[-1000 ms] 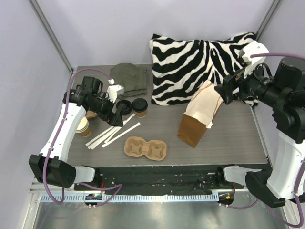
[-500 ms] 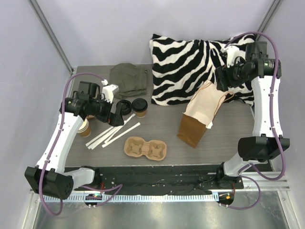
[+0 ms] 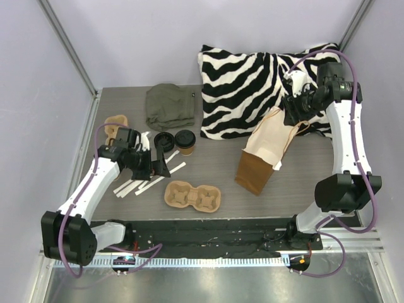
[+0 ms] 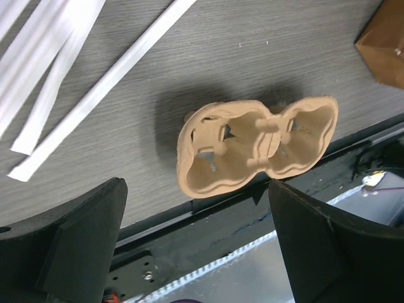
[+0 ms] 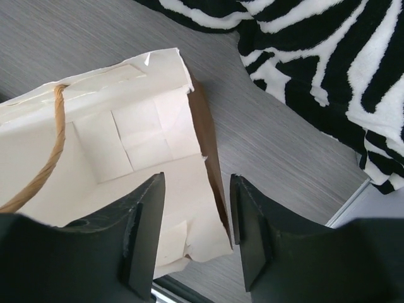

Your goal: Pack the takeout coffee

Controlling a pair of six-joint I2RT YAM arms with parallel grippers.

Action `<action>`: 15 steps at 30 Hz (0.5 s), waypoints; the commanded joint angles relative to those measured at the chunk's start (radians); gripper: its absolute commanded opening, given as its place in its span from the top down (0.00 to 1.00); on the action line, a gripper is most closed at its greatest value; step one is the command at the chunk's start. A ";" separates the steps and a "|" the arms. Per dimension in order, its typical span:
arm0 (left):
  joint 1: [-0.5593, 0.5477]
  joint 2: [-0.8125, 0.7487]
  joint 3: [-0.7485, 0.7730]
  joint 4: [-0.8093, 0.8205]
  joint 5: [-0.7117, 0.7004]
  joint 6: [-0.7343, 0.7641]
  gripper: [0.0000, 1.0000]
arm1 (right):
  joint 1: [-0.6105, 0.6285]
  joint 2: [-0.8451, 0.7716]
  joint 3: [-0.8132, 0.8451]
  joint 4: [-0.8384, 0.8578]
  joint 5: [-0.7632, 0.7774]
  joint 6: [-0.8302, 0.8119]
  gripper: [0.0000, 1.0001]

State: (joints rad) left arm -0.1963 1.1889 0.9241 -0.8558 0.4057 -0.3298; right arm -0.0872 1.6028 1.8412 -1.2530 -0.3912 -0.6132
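A takeout coffee cup point(image 3: 185, 142), tan with a black top, stands upright left of centre. The tan two-hole pulp carrier point(image 3: 192, 196) lies empty near the front edge. My left gripper point(image 3: 161, 169) hangs just left of the carrier. In the left wrist view it point(image 4: 194, 186) is wide open and holds nothing, and the carrier point(image 4: 252, 148) lies ahead of its fingertips. My right gripper point(image 3: 291, 117) hovers at the mouth of the leaning brown paper bag point(image 3: 262, 158). In the right wrist view its jaws point(image 5: 197, 180) straddle the bag's side wall point(image 5: 211, 170), partly closed, with gaps on both sides.
A loose black lid point(image 3: 164, 140) lies beside the cup. White paper strips point(image 3: 148, 180) lie under my left arm. An olive cloth point(image 3: 169, 106) and a zebra-striped pillow point(image 3: 265, 76) fill the back. Some tan item point(image 3: 117, 124) sits at the far left.
My left arm swung down and right toward the carrier, covering an open cup at the left, and its jaws opened fully. The right gripper settled over the bag mouth with its jaws narrowing.
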 commanded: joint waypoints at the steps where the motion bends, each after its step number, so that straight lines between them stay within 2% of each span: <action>1: -0.003 -0.020 -0.013 0.080 -0.031 -0.109 0.00 | 0.001 0.003 0.009 0.063 -0.008 -0.020 0.55; 3: -0.002 0.021 -0.028 0.061 -0.057 -0.149 0.03 | 0.001 0.003 0.010 0.067 -0.009 -0.020 0.65; 4: 0.000 0.024 -0.039 0.064 -0.073 -0.164 0.04 | 0.001 0.003 0.012 0.069 -0.009 -0.022 0.78; 7: 0.005 0.018 -0.096 0.077 -0.088 -0.213 0.13 | 0.001 0.006 0.015 0.076 -0.005 -0.011 0.99; 12: -0.002 0.022 -0.168 0.041 0.016 -0.298 0.25 | 0.001 0.016 0.039 0.072 0.009 0.003 0.99; 15: -0.005 -0.017 -0.209 0.011 -0.011 -0.324 0.27 | 0.001 0.014 0.036 0.070 0.011 0.006 0.99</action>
State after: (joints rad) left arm -0.1963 1.2182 0.7467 -0.8173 0.3782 -0.5785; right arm -0.0872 1.6188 1.8420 -1.2057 -0.3859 -0.6216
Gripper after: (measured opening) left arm 0.741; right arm 0.029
